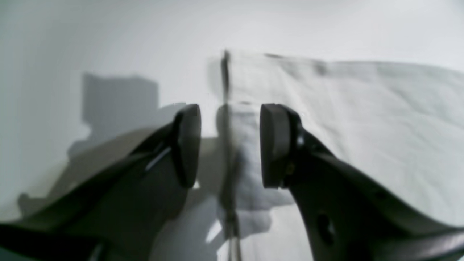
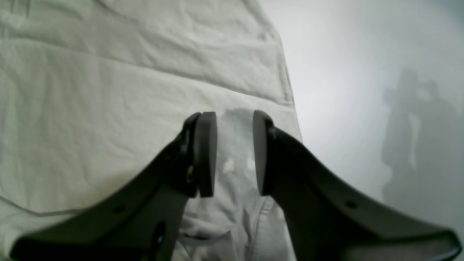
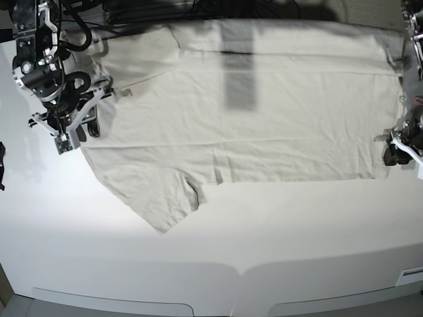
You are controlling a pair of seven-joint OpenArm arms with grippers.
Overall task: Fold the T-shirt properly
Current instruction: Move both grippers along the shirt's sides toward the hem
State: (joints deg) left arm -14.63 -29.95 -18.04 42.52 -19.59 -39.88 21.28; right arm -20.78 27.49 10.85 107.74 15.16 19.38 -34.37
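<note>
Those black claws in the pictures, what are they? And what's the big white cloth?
They are pincers on a robot's two arms. Two pictures come from small cameras on its wrists, looking down along each pincer; the third looks down on the whole table. The cloth is a T-shirt, partly folded on the table. The left pincer is over one end, the right pincer over the other. Both are open, and neither holds anything.

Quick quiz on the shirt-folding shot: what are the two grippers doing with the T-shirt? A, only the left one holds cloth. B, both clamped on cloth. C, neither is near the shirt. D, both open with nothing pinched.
D: the left gripper and right gripper both show a clear gap between their pads over the T-shirt, with no cloth pinched.
</note>
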